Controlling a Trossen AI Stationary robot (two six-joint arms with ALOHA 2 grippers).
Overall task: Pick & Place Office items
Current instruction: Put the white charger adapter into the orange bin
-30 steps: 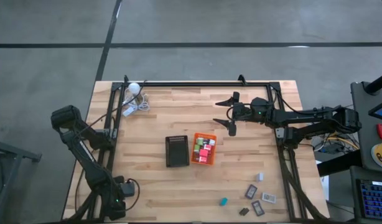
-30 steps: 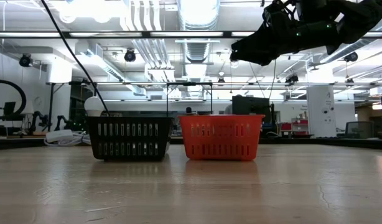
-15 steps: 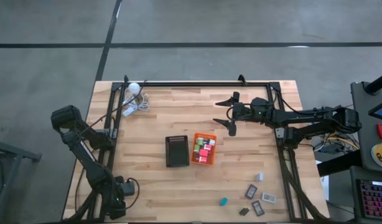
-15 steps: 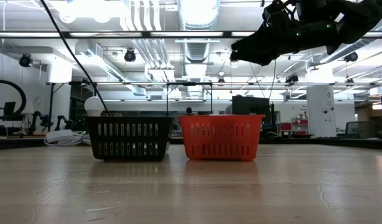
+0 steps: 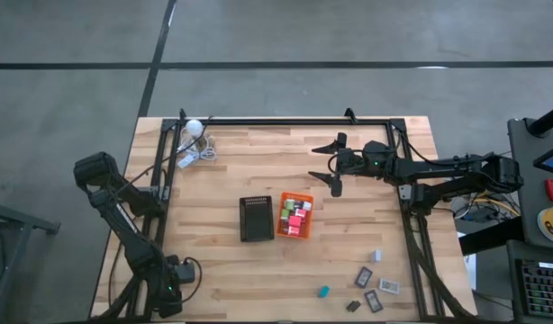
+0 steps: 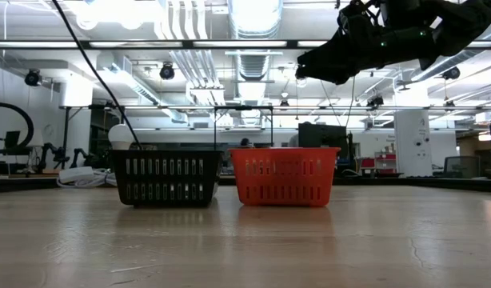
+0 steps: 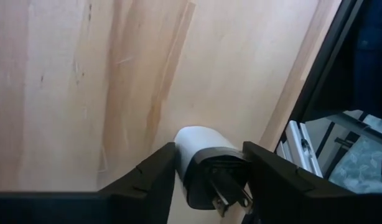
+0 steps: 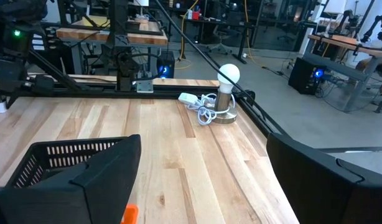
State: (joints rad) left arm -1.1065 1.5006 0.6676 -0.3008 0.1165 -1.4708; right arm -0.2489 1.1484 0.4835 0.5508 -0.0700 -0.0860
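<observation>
The left gripper (image 7: 206,180) sat at the table's (image 5: 258,153) near left corner, its fingers (image 7: 147,177) closed on a white plug (image 7: 206,165) with metal prongs. The right gripper (image 5: 333,165) hung above the table toward the far right, its fingers spread wide with nothing between them. Some blocks (image 5: 296,216) lay in the orange tray (image 5: 294,215) at mid-table, beside the black tray (image 5: 256,218). More items (image 5: 371,288) lay loose near the near right corner. A lamp with a white bulb (image 5: 194,127) and its cable sat at the far left corner.
</observation>
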